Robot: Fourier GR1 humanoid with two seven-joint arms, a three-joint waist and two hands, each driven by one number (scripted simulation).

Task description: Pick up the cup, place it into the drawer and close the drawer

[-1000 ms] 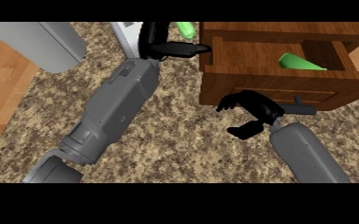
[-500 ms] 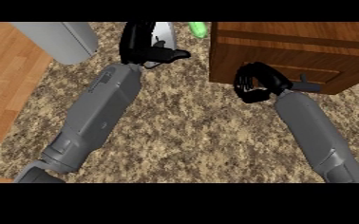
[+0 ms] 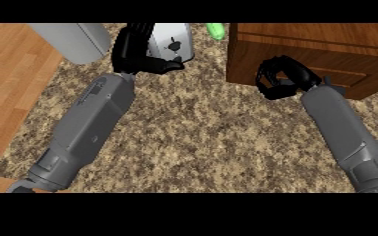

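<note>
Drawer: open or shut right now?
Shut. The drawer front sits flush with the wooden cabinet, no interior showing; right hand curled against it.

I observed even, moderately bright illumination across the head view, with no visible lamp and no glare. The granite counter (image 3: pixel 199 130) read uniformly lit from edge to edge. The wooden drawer unit (image 3: pixel 310 55) showed a lighter top face and a darker front face, which indicated light from above. Both black hands lost interior detail against their own dark tone. I noted no motion blur and no bending of straight edges near the borders.
</note>
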